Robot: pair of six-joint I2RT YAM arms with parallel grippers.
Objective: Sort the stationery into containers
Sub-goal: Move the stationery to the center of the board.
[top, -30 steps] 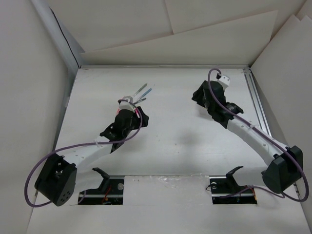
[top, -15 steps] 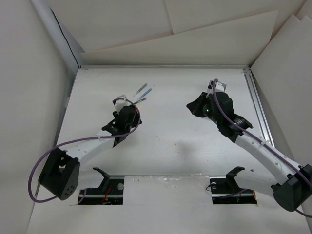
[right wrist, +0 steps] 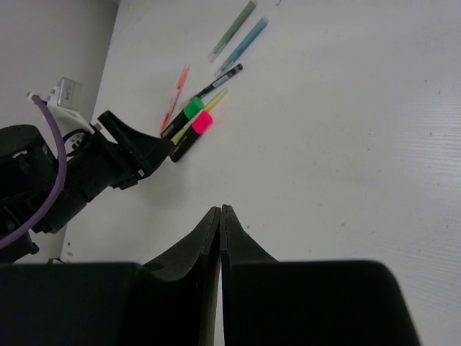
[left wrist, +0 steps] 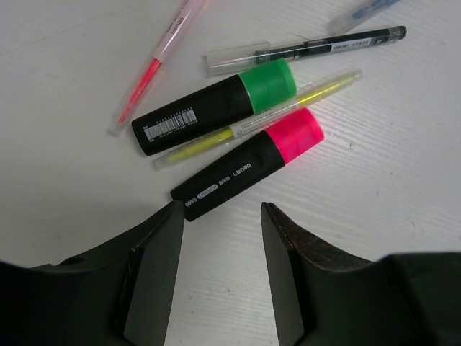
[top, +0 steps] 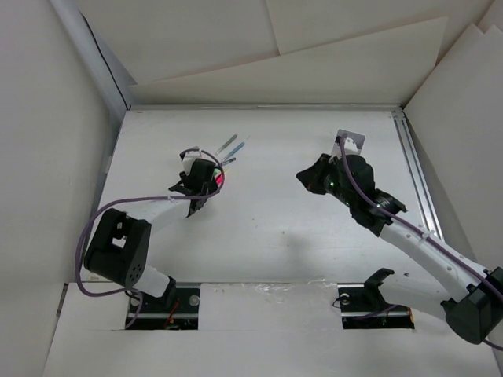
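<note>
Left wrist view: left tool [left wrist: 221,210] spread at pink-capped highlighter [left wrist: 248,166] tail.
Right tool [right wrist: 220,210] pressed together, empty, roughly midway between tabletop [top: 275,236] side edges.

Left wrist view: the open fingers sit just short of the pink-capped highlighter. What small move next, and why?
Probably ease the left gripper forward so its open jaws straddle the black body of the pink-capped highlighter. Its near end lies just ahead of the gap, nothing is gripped, and a thin yellow pen lies close alongside, so stay centred.
</note>
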